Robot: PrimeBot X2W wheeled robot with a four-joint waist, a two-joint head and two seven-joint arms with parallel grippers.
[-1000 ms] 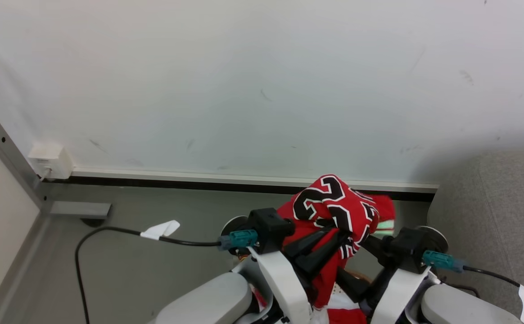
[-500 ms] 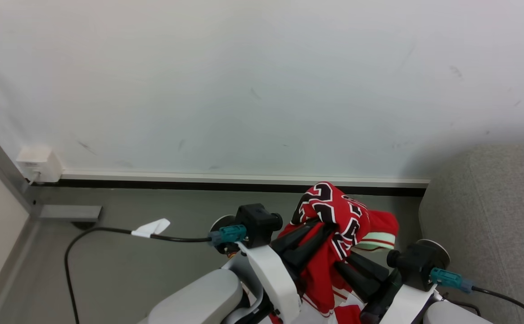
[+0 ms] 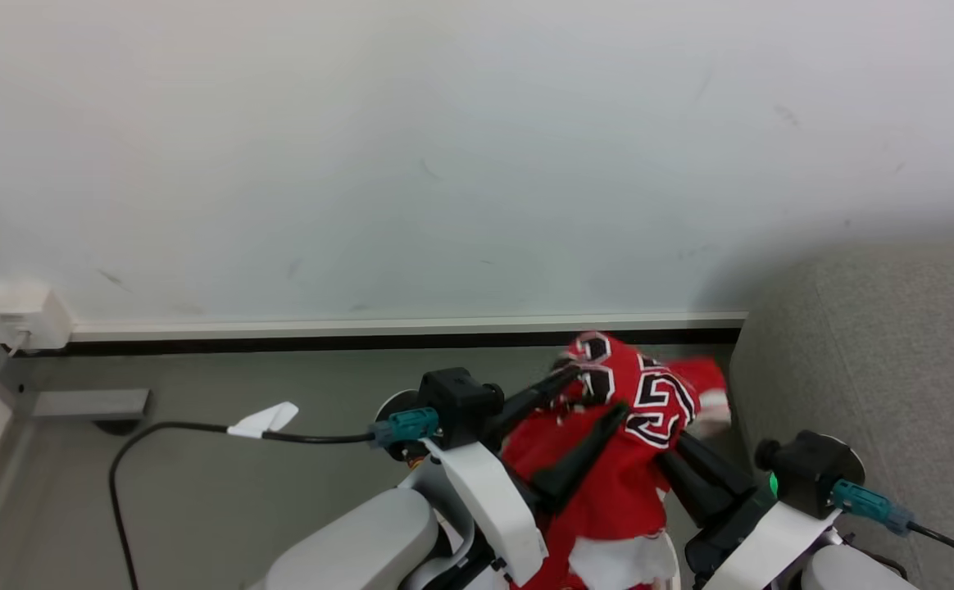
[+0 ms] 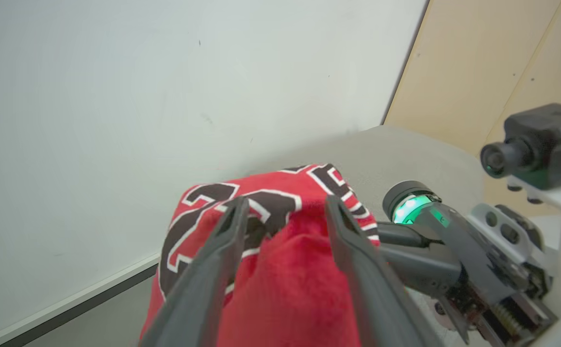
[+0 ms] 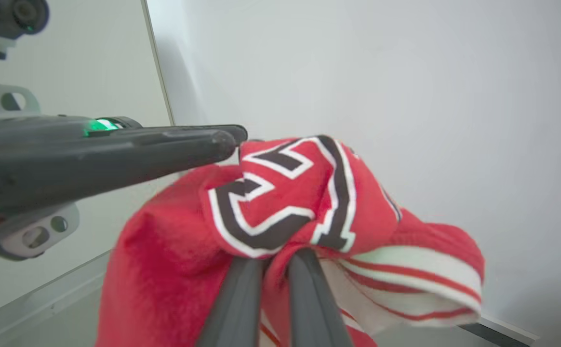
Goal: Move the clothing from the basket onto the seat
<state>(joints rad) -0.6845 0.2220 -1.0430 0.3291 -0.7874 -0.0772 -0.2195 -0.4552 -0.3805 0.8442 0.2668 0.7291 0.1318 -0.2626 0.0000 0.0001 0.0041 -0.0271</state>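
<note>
The clothing (image 5: 290, 193) is pinched by the right end effector (image 5: 275, 260); the left end effector (image 4: 286, 205) is spread, cloth bunched between.

- The head view looks from high, forward and down, on the wall (image 3: 477, 164), the floor (image 3: 223, 508) and the seat (image 3: 879, 344) at the right of the frame.
- The left wrist view looks along its fingers (image 4: 213, 270), very near the clothing (image 4: 285, 284), toward the seat.
- The right wrist view is equally near, facing the wall.
- All three views share the clothing and the wall.
</note>
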